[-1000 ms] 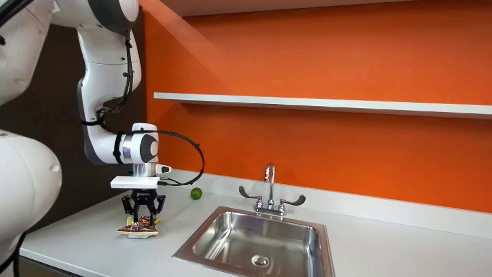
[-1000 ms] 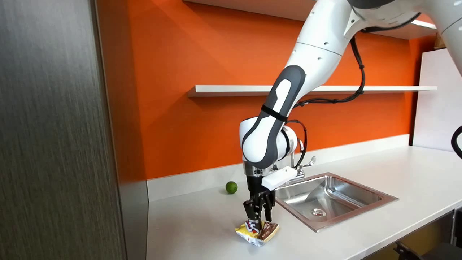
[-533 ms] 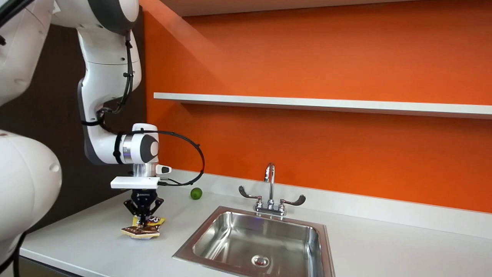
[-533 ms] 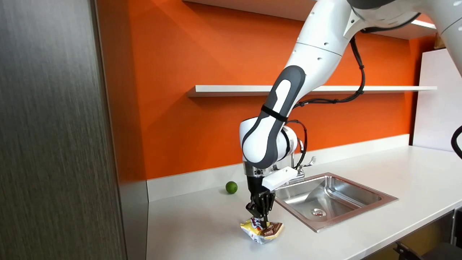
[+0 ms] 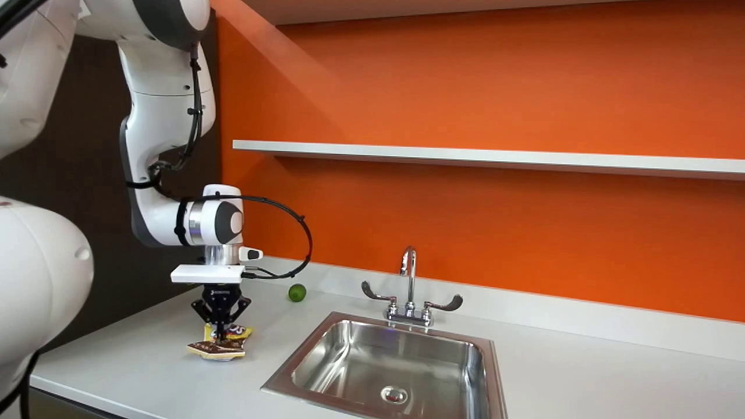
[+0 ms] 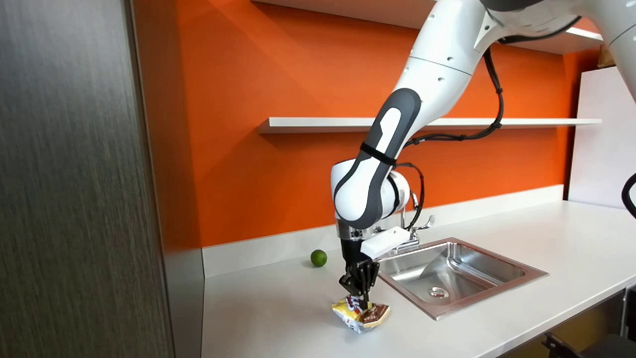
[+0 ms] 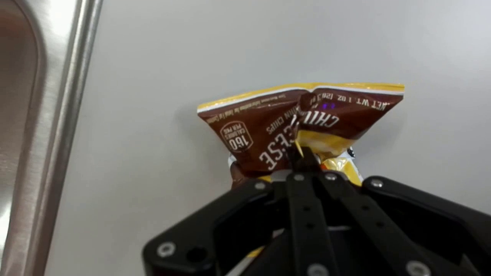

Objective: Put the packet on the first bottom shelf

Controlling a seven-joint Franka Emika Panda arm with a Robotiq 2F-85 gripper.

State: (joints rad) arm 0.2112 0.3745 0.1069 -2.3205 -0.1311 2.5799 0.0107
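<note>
The packet (image 7: pixel 249 122), brown and yellow with white lettering, is creased up between the fingertips of my gripper (image 7: pixel 301 153), which is shut on it. In both exterior views the gripper (image 5: pixel 220 336) points straight down over the counter, and the packet (image 6: pixel 348 312) spreads out to either side of the fingers. It sits at or barely above the counter; whether it still touches cannot be made out. The first bottom shelf (image 5: pixel 465 155) is a long white board on the orange wall, well above and behind the gripper. Part of the packet is hidden under the gripper in the wrist view.
A steel sink (image 5: pixel 495 372) with a faucet (image 5: pixel 409 291) is set into the white counter (image 5: pixel 145 372) beside the packet. Near the wall lies a small green ball (image 6: pixel 318 257). A dark panel (image 6: pixel 89 199) closes off one end of the counter.
The gripper has gone from partly open to shut, pinching the packet's middle. The packet has folded and shifted slightly towards the sink, and the arm has barely moved.
</note>
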